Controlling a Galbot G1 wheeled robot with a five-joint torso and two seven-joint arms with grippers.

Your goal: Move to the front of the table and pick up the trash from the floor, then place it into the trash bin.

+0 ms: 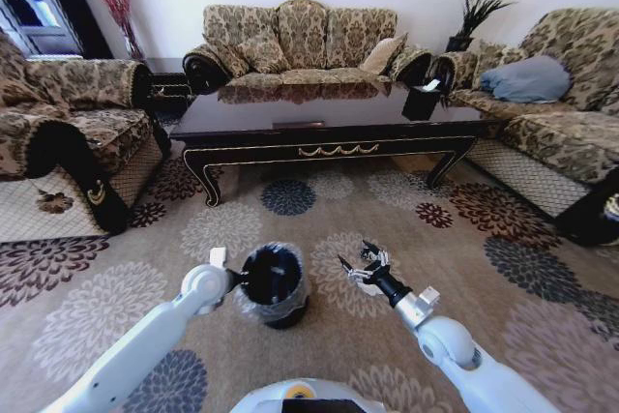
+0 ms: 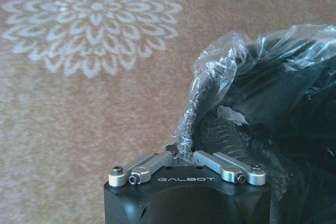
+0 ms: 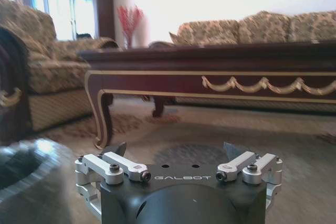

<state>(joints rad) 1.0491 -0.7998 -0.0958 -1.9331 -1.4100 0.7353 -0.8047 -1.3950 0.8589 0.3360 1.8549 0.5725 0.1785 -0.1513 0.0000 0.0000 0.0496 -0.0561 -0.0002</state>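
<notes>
- Facing the table (image 1: 329, 128) across the carpet (image 1: 116, 307), with the bin (image 1: 273, 285) upright on the floor on the near side, well short of the gold-trimmed apron; drive to the table's front judged done.
- Pinching the liner (image 2: 210, 72) at the bin's left rim with the left gripper (image 1: 235, 280): fingers (image 2: 157, 160) drawn together on a fold of clear plastic, holding the bag's mouth up and out.
- Hovering just right of the bin, well above the carpet, with the right gripper (image 1: 360, 266): jaws spread wide, nothing between them, aimed past the bin toward the table.
- Unable to say for certain whether any trash is in the bin yet: a pale scrap (image 2: 231, 115) deep inside the bin, below the crumpled liner, possibly the paper wad, possibly only glare on plastic.
- Judging from trash still on the carpet right of the bin and an empty right gripper beside it: collecting not yet finished.
- Left to do, on that reading: picking up the trash right of the bin, dropping it in, then letting go of the liner.
- Worth watching: a tug on the pinched liner could tip so light a bin.
</notes>
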